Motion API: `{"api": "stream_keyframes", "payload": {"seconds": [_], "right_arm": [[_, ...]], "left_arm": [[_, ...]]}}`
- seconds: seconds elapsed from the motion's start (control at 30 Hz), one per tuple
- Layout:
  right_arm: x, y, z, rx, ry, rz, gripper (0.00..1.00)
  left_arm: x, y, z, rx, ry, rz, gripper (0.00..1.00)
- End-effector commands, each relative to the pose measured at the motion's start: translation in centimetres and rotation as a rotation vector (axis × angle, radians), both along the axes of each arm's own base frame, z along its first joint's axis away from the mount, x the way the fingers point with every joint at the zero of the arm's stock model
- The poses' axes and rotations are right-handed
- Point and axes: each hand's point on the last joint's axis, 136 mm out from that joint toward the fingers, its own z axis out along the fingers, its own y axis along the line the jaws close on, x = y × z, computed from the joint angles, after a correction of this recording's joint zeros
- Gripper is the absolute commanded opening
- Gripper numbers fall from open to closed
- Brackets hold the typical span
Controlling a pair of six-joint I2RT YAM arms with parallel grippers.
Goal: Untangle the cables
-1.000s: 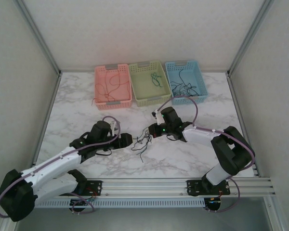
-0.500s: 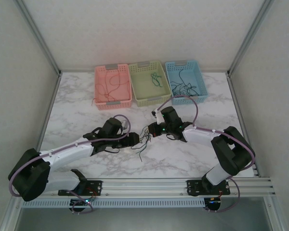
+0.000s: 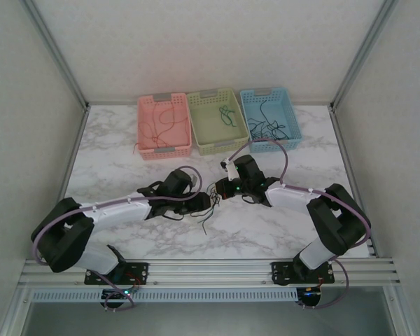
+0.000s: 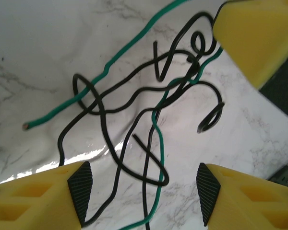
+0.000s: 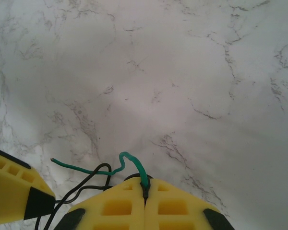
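Along the far edge of the surface (image 3: 112,154) stand three baskets side by side: a pink basket (image 3: 164,126) on the left, a green basket (image 3: 218,120) in the middle and a blue basket (image 3: 269,119) on the right. Each has a few thin wires in it.

Near the middle of the surface, the left fingers (image 3: 201,203) are low over the loose cables (image 3: 210,208). The fingers are spread wide, with their black pads (image 4: 80,191) on either side of the knot. The left wrist view shows the knot as black and green strands looped across one another on the marble.

Just right of the knot, the right fingers (image 5: 145,191) are pressed together. They pinch a green wire (image 5: 127,155) that arches up from their tips, and black strands run beside it. The two pairs of fingers are close, facing each other across the knot.
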Motion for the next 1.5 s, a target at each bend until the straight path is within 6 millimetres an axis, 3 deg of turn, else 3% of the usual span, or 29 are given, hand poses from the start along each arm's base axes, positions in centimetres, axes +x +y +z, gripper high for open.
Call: {"api": "stream_keyframes", "payload": {"seconds": [0.0, 0.3, 0.47, 0.67, 0.83, 1.13, 1.33, 1.47], "right_arm": [[0.4, 0.3, 1.5, 0.01, -0.051, 0.001, 0.0], [0.4, 0.3, 1.7, 0.012, -0.052, 0.004, 0.0], [0.4, 0.2, 1.8, 0.01, -0.055, 0.0, 0.0], [0.5, -0.1, 1.7, -0.005, -0.063, -0.01, 0.0], [0.9, -0.7, 1.5, -0.036, -0.071, -0.038, 0.0], [2.1, -2.5, 1.1, -0.058, -0.056, -0.131, 0.0], [3.2, -4.3, 0.3, -0.049, -0.002, -0.212, 0.0], [3.8, -5.3, -0.3, -0.054, 0.029, -0.259, 0.0]], "left_arm": [[1.1, -0.4, 0.0, 0.011, -0.015, 0.037, 0.62], [2.0, -1.1, -1.2, 0.015, 0.008, 0.081, 0.54], [2.2, -1.1, -0.9, 0.013, 0.007, 0.087, 0.29], [2.0, 0.3, -0.7, 0.072, -0.018, 0.099, 0.0], [1.6, 2.4, -0.7, 0.159, -0.041, 0.101, 0.0], [1.4, 8.5, 0.6, 0.309, -0.09, 0.161, 0.0], [0.9, 12.3, 1.3, 0.335, -0.092, 0.227, 0.0], [0.7, 13.7, 1.8, 0.329, -0.094, 0.255, 0.0]]}}
